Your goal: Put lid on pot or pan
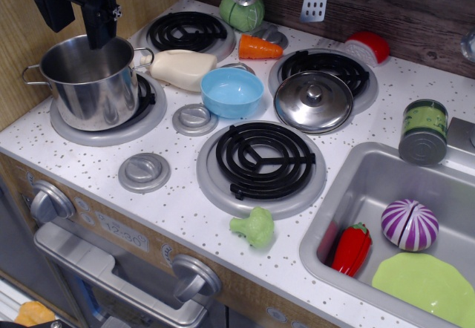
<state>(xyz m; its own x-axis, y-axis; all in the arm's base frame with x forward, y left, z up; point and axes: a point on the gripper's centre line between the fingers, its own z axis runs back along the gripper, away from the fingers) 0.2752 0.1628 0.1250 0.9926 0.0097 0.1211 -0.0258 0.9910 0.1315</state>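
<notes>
The black end effector (96,20) hangs at the top left of the view, its tip reaching down to the rim of the steel pot (89,83), which sits directly below it on the left burner of the toy stove bench (171,209). Whether its fingers are parted or closed cannot be told from this angle; nothing visible is held in it.

The lid (314,102), shiny and domed with a small centre knob, lies well to the right of the end effector and lower in the view, resting on the near edge of the back right burner (326,68), well apart from the pot. Between the two are a cream bottle (182,67) lying on its side just right of the pot and a light blue bowl (232,92) just left of the lid.

Far right of the end effector stands a green can (424,131) beside the sink (386,194); its label is too small to read. On the oven front below the pot, a panel (122,231) carries faint digits resembling a clock display, not clearly legible. No other writing can be read.
</notes>
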